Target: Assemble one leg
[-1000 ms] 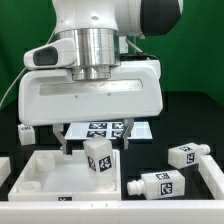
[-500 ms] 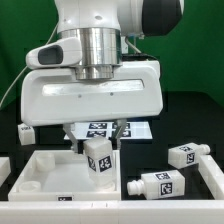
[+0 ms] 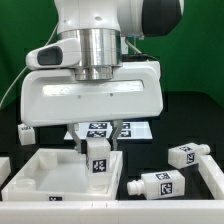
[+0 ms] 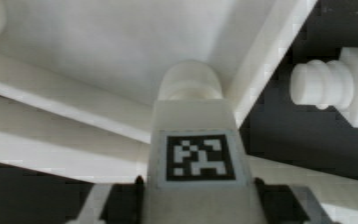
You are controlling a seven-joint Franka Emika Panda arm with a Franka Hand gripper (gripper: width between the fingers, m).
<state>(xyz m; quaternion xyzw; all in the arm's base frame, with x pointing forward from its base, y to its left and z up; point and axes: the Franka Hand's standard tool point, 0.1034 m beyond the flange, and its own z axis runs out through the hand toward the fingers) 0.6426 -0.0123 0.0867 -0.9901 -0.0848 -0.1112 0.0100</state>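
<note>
Ext. view: gripper (image 3: 97,147) hangs under the big white arm (image 3: 95,90), jaws pinching the leg (image 3: 98,162) from both sides. Leg is upright, tag facing cam, low end down inside the tabletop (image 3: 40,172) at its right side. Seated or just above it, can't tell.

Wrist view closes in on that: gripper (image 4: 197,197) looks along the leg (image 4: 195,130), whose narrow tip points away toward the tabletop (image 4: 87,60). One tag is sharp on the leg's face, finger edges just showing either side.

Only the ext. view gives the wider desk (image 3: 150,150), with the marker board (image 3: 100,128) lying far behind the jaws.

Count: 3 legs clear.
- One is held.
- A second leg (image 3: 155,183) lies near right on the desk.
- A third leg (image 3: 187,153) lies farther right on the desk, apart from the second.

Wrist view catches just the stub end (image 4: 327,85) of one of those two; which, can't tell. White bits at the ext. frame edges are too cropped to name.

Labels: b/w square tags, one showing on the held leg, two on each lying leg, several on the marker board.
</note>
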